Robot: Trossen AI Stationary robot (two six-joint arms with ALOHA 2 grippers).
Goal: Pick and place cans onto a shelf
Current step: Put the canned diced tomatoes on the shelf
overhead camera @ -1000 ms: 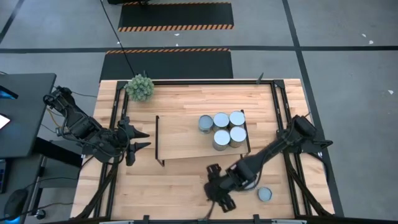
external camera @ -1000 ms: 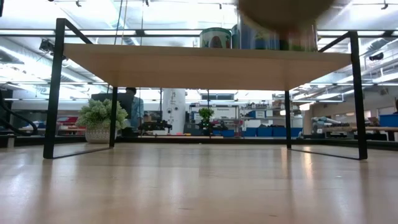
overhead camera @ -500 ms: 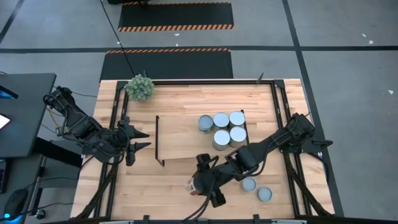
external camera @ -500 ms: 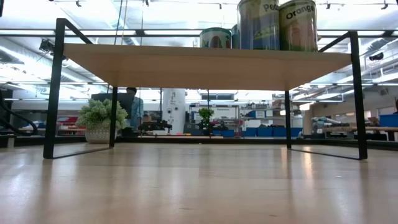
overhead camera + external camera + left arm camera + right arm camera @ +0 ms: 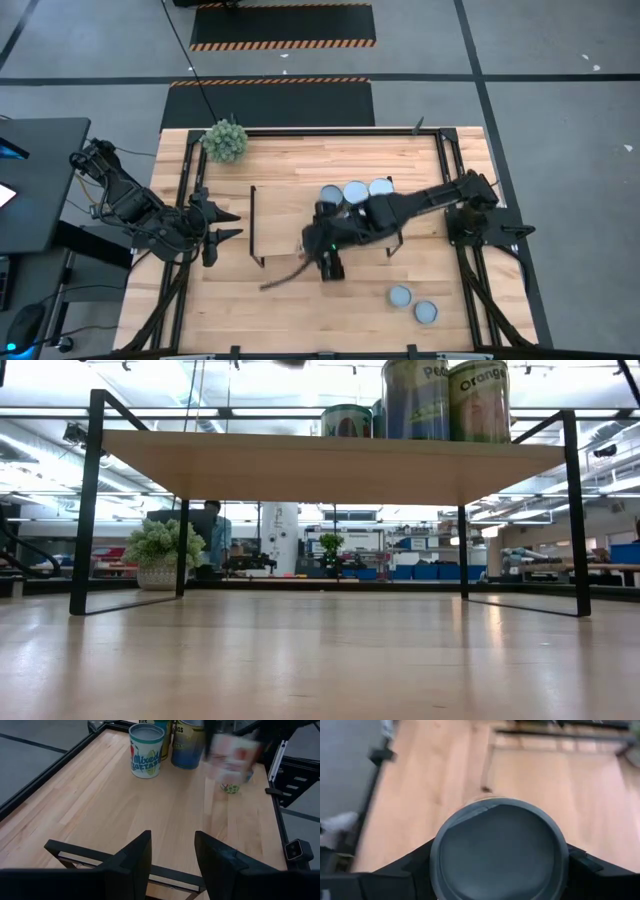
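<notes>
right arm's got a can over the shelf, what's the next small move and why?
Probably lower the held can onto the bare board of the shelf, just left of the cans already standing there, then open. The right gripper grips it between its fingers above the shelf's front edge, and that side is free. The left gripper waits off the shelf's left end.
</notes>
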